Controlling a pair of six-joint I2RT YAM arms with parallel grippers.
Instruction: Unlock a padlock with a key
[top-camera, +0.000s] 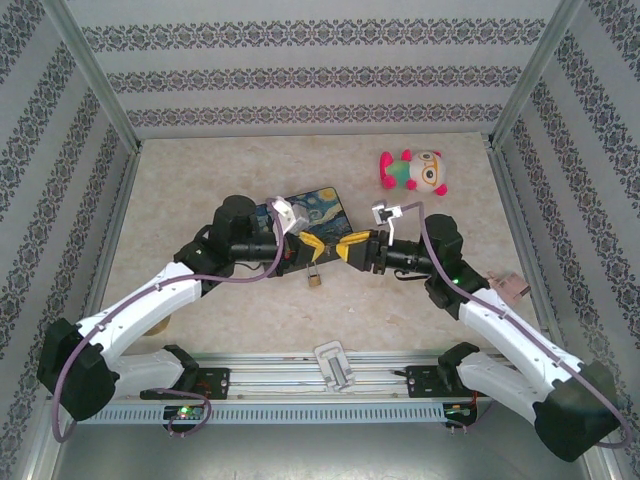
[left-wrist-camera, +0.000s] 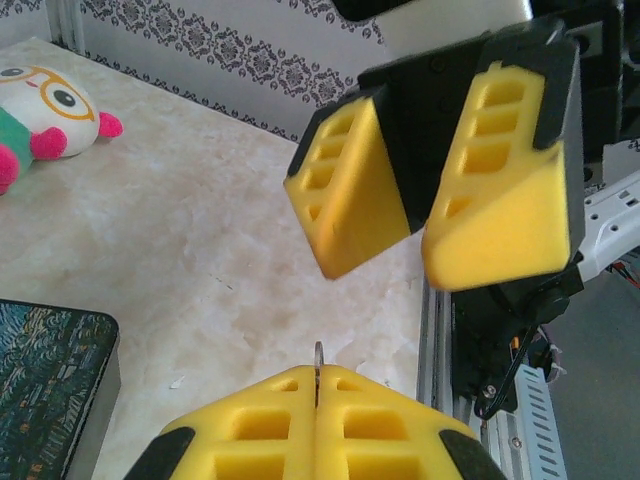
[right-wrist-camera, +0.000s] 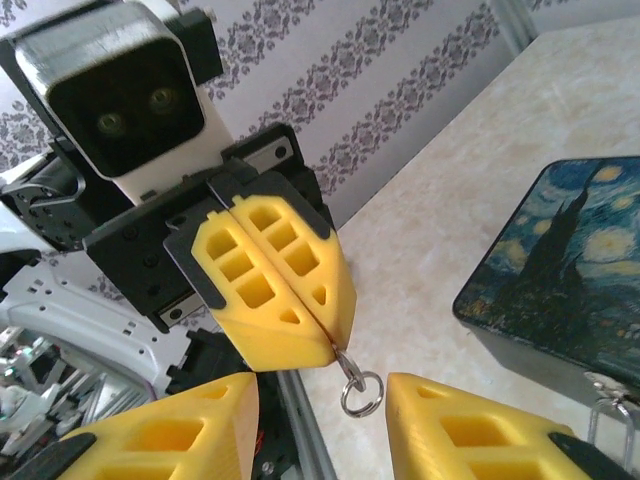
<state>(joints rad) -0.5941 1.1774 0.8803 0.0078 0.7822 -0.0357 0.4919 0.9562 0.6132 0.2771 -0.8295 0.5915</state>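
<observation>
My left gripper (top-camera: 305, 248) is shut on the key (right-wrist-camera: 345, 362), a thin sliver of metal whose edge sticks up between the yellow pads (left-wrist-camera: 318, 360). A small split ring (right-wrist-camera: 360, 392) hangs from the key just past the left fingertips. Facing it, my right gripper (right-wrist-camera: 320, 400) is open, its yellow fingers on either side of the ring and not touching it. The brass padlock (top-camera: 314, 279) sits below the two grippers, by the near edge of the painted tin (top-camera: 312, 213).
The starry-night tin (right-wrist-camera: 545, 255) lies just behind the grippers, with a silvery metal loop (right-wrist-camera: 608, 400) at its front. A pink and white plush toy (top-camera: 413, 170) sits at the back right. The aluminium rail (top-camera: 330, 365) runs along the near table edge.
</observation>
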